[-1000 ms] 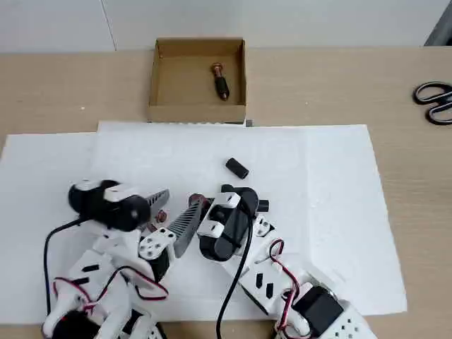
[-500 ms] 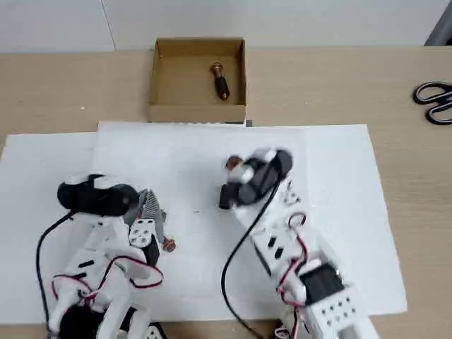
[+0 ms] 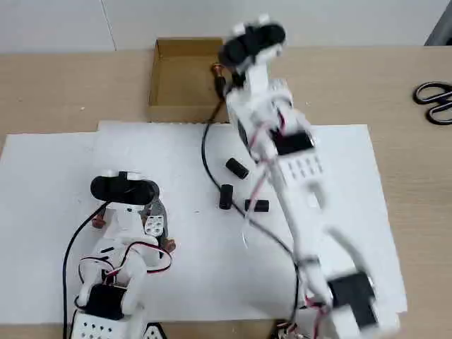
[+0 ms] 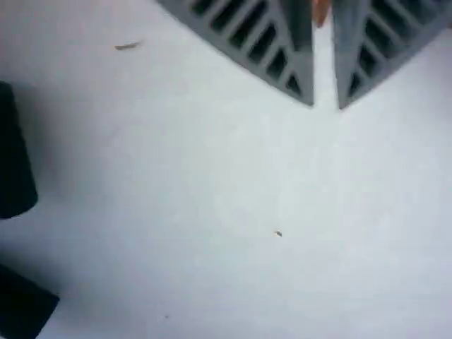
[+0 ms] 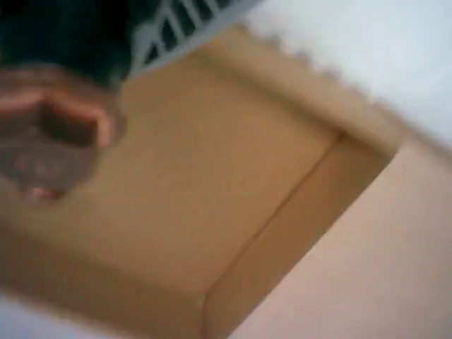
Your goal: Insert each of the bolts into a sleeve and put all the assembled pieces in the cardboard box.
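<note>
Reads as drop-off: see right gripper (image 3: 232, 65) over open brown cardboard box (image 3: 185, 79), fingers clamped on copper bolt seated in black sleeve (image 5: 60, 131), held above the floor so release lands it inside. Find left gripper (image 4: 325, 104) low over white foam sheet (image 3: 339, 212), fingers nearly together, copper glint in the slit; cannot tell if gripped. Left to do: three short black cylindrical sleeves (image 3: 237, 168) (image 3: 226, 196) (image 3: 256, 205) mid-sheet, two loose copper bolts (image 3: 169, 245) (image 3: 99, 221) beside left arm. Note black cable (image 3: 205, 159) trailing just beside sleeves: snag risk. Ignore black-handled scissors (image 3: 434, 102), well apart on wooden table (image 3: 70, 85).
</note>
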You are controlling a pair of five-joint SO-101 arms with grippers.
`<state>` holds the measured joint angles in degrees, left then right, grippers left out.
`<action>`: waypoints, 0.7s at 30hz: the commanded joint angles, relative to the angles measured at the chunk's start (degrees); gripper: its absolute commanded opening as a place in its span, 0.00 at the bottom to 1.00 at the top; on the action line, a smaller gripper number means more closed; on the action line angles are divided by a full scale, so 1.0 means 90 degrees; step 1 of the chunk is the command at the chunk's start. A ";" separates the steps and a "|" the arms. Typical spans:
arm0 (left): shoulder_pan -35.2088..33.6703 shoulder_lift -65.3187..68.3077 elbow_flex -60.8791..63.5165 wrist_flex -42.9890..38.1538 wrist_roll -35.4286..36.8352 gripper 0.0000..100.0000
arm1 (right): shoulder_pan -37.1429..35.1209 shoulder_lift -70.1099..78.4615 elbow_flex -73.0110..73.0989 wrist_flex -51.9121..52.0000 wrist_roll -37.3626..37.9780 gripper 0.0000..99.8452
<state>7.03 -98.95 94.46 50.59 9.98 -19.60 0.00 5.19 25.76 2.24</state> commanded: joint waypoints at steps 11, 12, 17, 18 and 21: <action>-0.0049 -0.0049 0.0112 -0.0283 -0.0039 0.01 | 0.0015 0.4928 -0.5705 -0.0220 0.0352 0.00; -0.0049 -0.0049 0.0112 -0.0283 -0.0039 0.01 | 0.0005 0.5094 -0.5939 -0.0044 0.0352 0.00; -0.0049 -0.0049 0.0112 -0.0274 -0.0039 0.01 | -0.0005 0.5534 -0.6847 0.1206 0.0352 0.11; -0.0049 -0.0049 0.0112 -0.0264 -0.0039 0.01 | 0.0005 0.5573 -0.6955 0.1411 0.0352 0.15; -0.0049 -0.0049 0.0112 -0.0264 -0.0039 0.01 | 0.0015 0.5631 -0.7238 0.1939 0.0352 0.23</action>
<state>7.03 -98.86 95.69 49.36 9.98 -19.69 51.78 -54.42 39.91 4.70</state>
